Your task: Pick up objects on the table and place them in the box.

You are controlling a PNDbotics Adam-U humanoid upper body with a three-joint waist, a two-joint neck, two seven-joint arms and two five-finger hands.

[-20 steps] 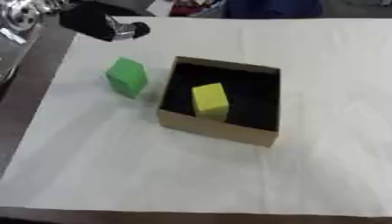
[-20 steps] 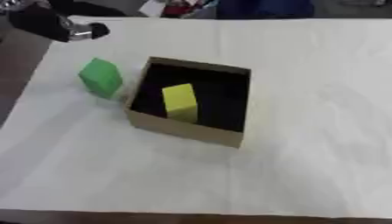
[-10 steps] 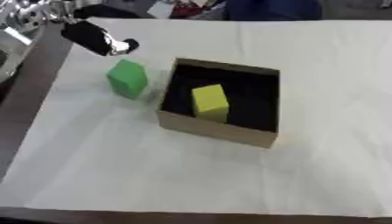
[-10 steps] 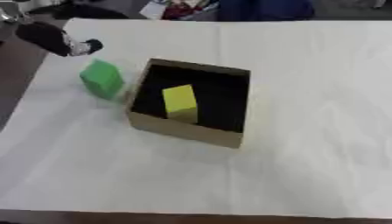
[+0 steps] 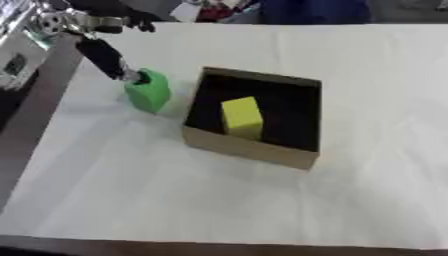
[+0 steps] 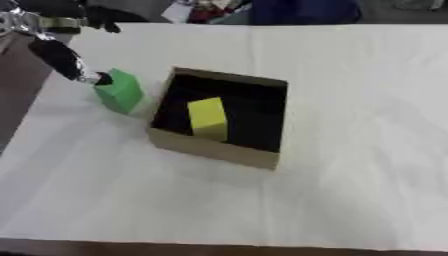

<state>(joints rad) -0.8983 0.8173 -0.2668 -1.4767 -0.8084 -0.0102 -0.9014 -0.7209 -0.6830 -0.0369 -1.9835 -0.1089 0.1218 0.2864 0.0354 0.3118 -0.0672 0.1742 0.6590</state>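
Left eye view: one green block (image 5: 150, 90) is touched by the left hand (image 5: 112, 59), grasp indiscernible; one yellow block (image 5: 241, 117) is seen inside one box (image 5: 248, 147).

Black robot hand (image 5: 105, 55) with silver joints.

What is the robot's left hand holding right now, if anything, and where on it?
Nothing yet. The left hand reaches down with a fingertip at the top far edge of the green block, which stands on the table beside the box. No fingers wrap it.
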